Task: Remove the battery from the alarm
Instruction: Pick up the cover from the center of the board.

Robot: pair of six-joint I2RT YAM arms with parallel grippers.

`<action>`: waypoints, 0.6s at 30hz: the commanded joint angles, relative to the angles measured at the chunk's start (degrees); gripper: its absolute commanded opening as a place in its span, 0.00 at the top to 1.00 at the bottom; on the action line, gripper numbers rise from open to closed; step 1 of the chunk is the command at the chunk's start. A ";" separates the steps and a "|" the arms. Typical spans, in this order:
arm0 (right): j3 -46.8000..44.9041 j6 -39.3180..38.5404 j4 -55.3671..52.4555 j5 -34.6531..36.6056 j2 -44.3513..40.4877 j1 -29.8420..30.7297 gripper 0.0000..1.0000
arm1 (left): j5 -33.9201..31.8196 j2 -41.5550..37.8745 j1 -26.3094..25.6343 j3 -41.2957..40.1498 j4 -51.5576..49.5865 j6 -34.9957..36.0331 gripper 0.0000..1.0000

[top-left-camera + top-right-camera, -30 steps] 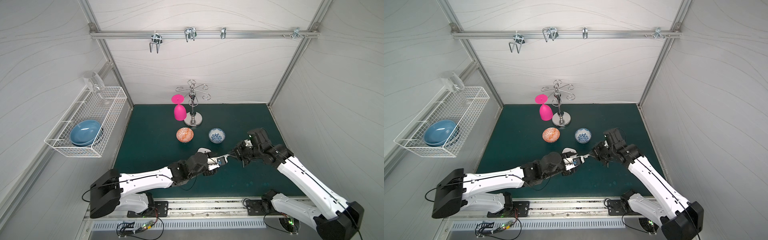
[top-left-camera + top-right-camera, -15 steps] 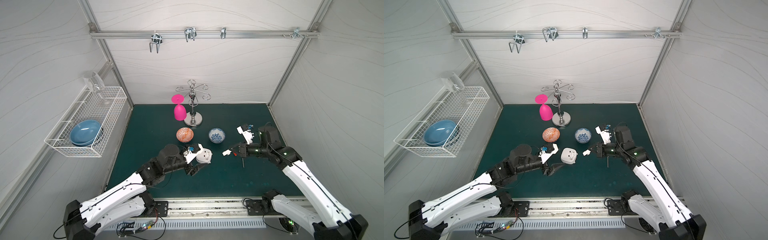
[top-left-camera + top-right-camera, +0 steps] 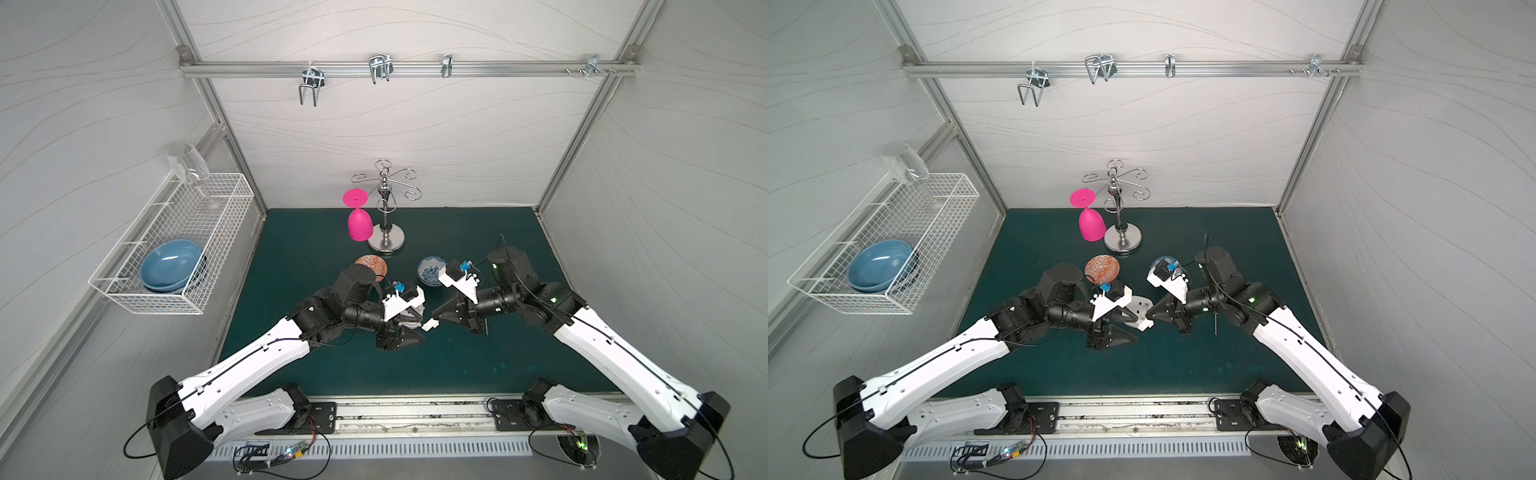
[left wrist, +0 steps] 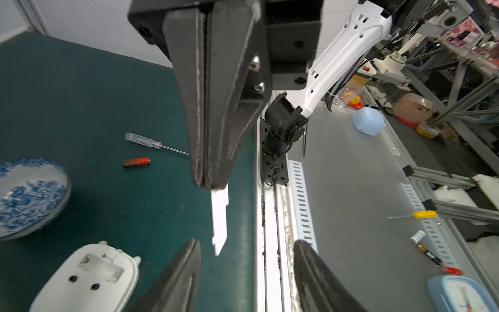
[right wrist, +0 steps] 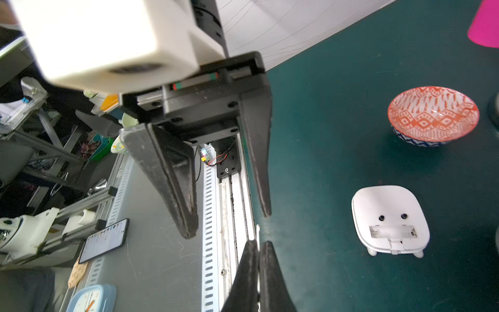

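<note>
On the mat [image 5: 351, 108], the white alarm [image 5: 390, 205] lies face-down, compartment open.

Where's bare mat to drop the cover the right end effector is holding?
Biggest bare patch: front strip of mat along the rail. Also the back left corner, between left wall and pink glass. Crowded: centre, with alarm, cover, orange bowl, blue bowl; battery and screwdriver lie by the right arm.
</note>
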 commanded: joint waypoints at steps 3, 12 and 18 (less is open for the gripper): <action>2.68 -3.54 -2.47 -1.98 1.28 1.74 1.00 | 4.55 1.83 0.28 2.93 2.14 -0.87 0.51; 3.60 -4.20 -3.08 -1.36 1.52 2.18 1.00 | 6.00 3.19 0.42 2.87 3.72 -1.68 0.89; 3.86 -4.00 -3.50 -0.47 1.31 2.20 0.91 | 6.68 4.24 0.43 2.90 4.66 -2.27 1.00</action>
